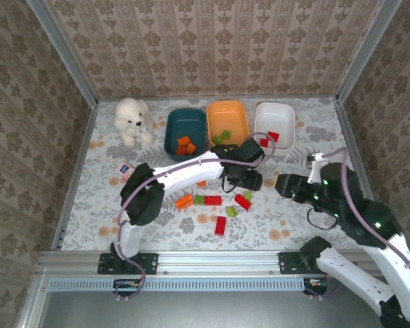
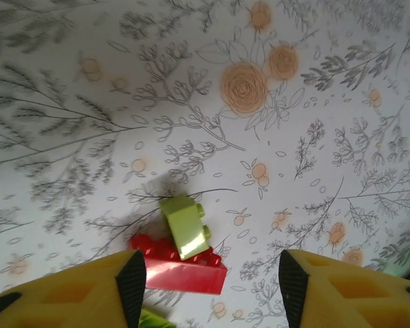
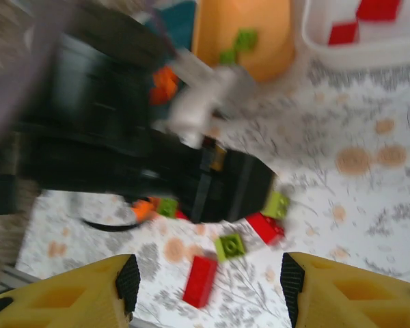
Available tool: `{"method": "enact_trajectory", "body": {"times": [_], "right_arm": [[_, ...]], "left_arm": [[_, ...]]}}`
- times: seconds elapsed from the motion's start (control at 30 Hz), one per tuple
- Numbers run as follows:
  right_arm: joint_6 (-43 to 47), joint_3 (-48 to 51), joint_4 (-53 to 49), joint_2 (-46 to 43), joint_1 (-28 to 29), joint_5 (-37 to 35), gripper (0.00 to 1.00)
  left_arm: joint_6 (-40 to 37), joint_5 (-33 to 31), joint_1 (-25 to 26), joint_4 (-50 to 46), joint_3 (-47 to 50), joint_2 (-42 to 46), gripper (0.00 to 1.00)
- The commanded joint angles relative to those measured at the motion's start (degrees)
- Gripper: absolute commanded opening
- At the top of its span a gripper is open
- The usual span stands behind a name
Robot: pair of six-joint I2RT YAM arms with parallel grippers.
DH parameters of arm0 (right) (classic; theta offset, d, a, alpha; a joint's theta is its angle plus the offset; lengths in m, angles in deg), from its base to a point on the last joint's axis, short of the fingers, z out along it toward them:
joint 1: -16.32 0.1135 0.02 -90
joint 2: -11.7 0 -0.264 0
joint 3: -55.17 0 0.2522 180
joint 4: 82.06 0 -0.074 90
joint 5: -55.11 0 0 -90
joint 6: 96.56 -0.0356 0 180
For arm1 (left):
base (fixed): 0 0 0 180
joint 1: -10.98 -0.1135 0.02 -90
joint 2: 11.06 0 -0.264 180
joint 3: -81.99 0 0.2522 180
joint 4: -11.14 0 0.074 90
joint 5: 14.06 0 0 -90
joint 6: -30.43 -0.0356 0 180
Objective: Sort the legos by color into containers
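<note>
Looked down into a booth walled on three sides with tan damask wallpaper (image 1: 219,41). Found grey metal posts (image 1: 65,51) at the two far corners, leaning outward toward the top of the overhead view. Noted a tabletop (image 1: 96,219) spread with white cloth printed in grey sprigs and orange blossoms. Met a ridged aluminium rail (image 1: 219,260) along the near edge. Appeared evenly lit, with only soft shadows.

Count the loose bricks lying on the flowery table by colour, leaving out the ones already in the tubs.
Red bricks: 3
Green bricks: 3
Orange bricks: 2
Total: 8 in sight; the left arm reaching over them may hide more.
</note>
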Motion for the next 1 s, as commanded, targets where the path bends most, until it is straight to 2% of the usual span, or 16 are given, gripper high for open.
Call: {"method": "enact_trajectory", "body": {"times": [0.0, 0.3, 0.43, 0.97], "right_arm": [[-1.32, -3.26, -1.62, -0.6, 0.21, -2.38, 0.6], [-3.07, -4.65, -2.8, -0.69, 0.23, -2.83, 0.6], [-3.33, -4.22, -2.38, -0.36, 0.22, -2.56, 0.6], [-3.09, -3.59, -1.34, 1.23, 0.22, -1.85, 0.61]], "left_arm": [[-1.93, -2.45, 0.59, -7.57, -3.64, -2.93, 0.53], [-3.51, -3.78, 2.1, -10.2, -9.92, -9.43, 0.49], [-3.92, -3.56, 2.16, -11.39, -12.38, -11.72, 0.42], [-5.17, -5.31, 2.63, -12.02, -14.77, -12.6, 0.41]]}}
